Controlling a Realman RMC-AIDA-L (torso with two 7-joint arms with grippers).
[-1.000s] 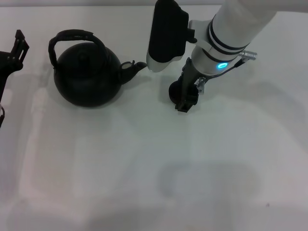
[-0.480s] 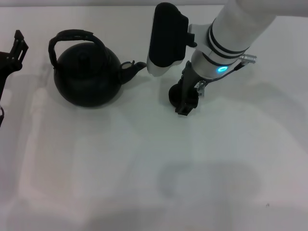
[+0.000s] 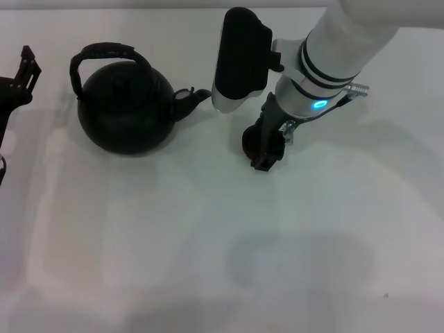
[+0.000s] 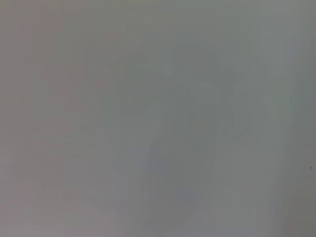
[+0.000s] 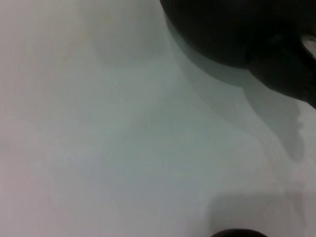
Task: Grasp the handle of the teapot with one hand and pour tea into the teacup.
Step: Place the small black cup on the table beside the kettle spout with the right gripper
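The matte-black teapot stands upright at the back left of the white table, its arched handle over the lid and its spout pointing right. Its body also shows in the right wrist view. The tiny dark teacup sits right of the spout, half hidden by my right gripper, which comes down from above and is shut on the cup's side. A sliver of the cup shows in the right wrist view. No tea is visible. My left gripper is parked at the far left edge, away from the teapot.
The white table stretches bare toward me and to the right. The right arm's black wrist housing hangs just right of the teapot's spout. The left wrist view shows only plain table surface.
My right gripper has shifted slightly toward me and to the left, and the teacup has moved with it. The teapot and left arm have not moved.
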